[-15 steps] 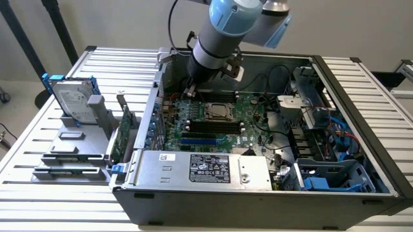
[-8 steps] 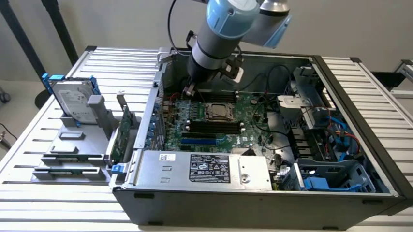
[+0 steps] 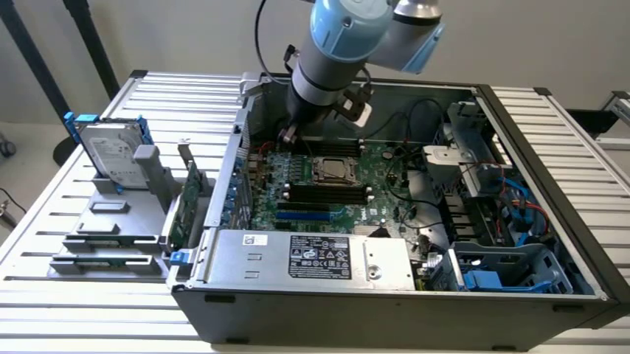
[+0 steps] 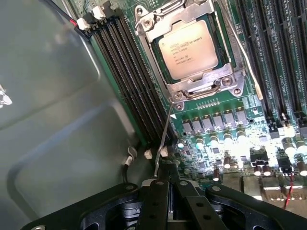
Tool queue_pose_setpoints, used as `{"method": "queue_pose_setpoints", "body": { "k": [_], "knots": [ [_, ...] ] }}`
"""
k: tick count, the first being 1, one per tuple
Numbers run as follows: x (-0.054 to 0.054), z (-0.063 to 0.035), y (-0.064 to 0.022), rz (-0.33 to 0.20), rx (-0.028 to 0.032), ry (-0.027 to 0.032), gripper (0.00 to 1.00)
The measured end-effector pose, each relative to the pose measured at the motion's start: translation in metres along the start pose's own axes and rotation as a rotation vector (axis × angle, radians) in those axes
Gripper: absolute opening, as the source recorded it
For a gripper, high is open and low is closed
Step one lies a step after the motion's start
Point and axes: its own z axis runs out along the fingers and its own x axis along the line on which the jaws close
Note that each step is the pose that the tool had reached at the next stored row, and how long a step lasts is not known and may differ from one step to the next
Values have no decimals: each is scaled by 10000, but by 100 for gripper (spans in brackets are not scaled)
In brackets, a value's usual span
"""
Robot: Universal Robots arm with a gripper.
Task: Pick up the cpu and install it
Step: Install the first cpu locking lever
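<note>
I have the end effector low inside the open computer case, its fingers brought together. The cpu is not in them. It lies flat in its socket on the motherboard, a little ahead of the fingertips, with the metal load frame folded over its edges. I judge the chip to be seated, and the frame is there to press it down.

A thin socket lever runs from the frame's corner straight back to the fingertips, which would explain such a low, close pose. The fingers do not pinch the lever's end, and I cannot tell whether they touch it, because the contact point is lost in the dark at their tips. In the exterior view the arm covers most of the end effector, but the fingertips show below it.
</note>
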Motion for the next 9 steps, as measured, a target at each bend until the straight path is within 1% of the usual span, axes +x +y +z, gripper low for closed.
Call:
{"method": "queue_pose_setpoints", "body": {
  "k": [2,6,9],
  "knots": [
    [6,-16,-7,150,-41,107,11],
    [15,-38,-16,422,-122,286,11],
    [14,-40,-14,532,-134,400,11]
  ]
}}
